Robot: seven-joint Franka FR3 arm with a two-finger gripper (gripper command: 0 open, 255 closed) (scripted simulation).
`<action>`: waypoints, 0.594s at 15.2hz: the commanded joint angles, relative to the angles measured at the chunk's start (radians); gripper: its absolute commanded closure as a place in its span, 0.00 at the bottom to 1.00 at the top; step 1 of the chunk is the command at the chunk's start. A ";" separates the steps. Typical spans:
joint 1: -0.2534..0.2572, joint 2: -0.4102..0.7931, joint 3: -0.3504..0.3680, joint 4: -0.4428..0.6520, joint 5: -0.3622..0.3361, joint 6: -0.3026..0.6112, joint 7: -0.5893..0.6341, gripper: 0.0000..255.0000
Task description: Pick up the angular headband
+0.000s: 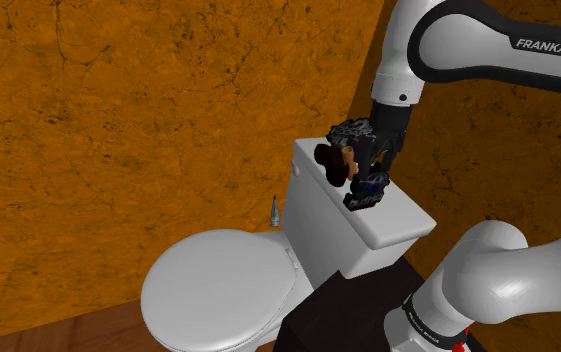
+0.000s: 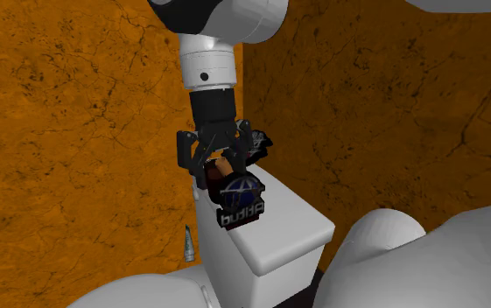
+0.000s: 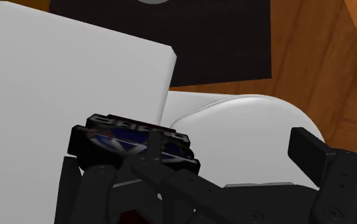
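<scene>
**Open pincer (image 2: 227,178) poised at angular headband (image 2: 239,208) over toilet tank lid (image 1: 400,226)**
Its fingers stood apart, clasping nothing. The black, blue-emblemed headband sat between them, hard by one finger, long axis running finger to finger, at the lid's edge above the toilet seat (image 1: 218,285). Bare lid lay beyond the fingertips. The headband's lettering was illegible; the arm (image 1: 488,40) read "FRANKA EM".

The arm (image 1: 483,262) is built of rounded, glossy white shells with dark bands at the joints. One black band at the upper right carries white lettering (image 1: 553,42), "FRANKA EM" (cut by the frame's edge). The tool (image 1: 368,186) is all black, made of angular linkages.
</scene>
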 commanded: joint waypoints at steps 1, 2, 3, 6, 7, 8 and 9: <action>0.000 0.000 0.000 0.000 0.000 0.000 0.000 0.00; -0.011 0.038 -0.007 0.022 -0.025 -0.002 -0.009 0.00; -0.021 0.075 -0.014 0.044 -0.050 -0.004 -0.017 0.00; -0.052 0.189 -0.032 0.116 -0.122 -0.012 -0.040 0.00; -0.061 0.226 -0.037 0.141 -0.146 -0.016 -0.046 0.00; -0.071 0.264 -0.043 0.168 -0.170 -0.021 -0.052 0.00; -0.080 0.301 -0.048 0.195 -0.193 -0.026 -0.058 0.00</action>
